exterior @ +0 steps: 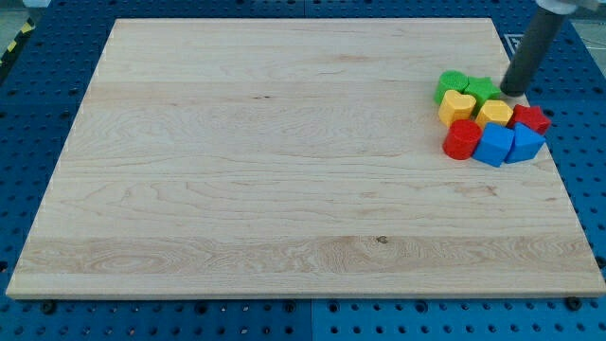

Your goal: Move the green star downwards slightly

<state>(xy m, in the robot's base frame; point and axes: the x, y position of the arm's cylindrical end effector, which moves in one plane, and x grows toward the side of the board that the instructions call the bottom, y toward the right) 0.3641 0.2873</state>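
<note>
One rod tip (512,92) sits touching the green star (484,90) at its right, no hand fitted; it needs repositioning above before nudging down.

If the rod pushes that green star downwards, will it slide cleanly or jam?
The green star looks low and flat-bottomed, so it probably slides rather than tips. My tip sits at its right. The yellow blocks crowd its lower edge, so they would likely shift too.

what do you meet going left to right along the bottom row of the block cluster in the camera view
red cylinder → blue block → blue triangular block. My tip is above this row, just right of the green star.
</note>
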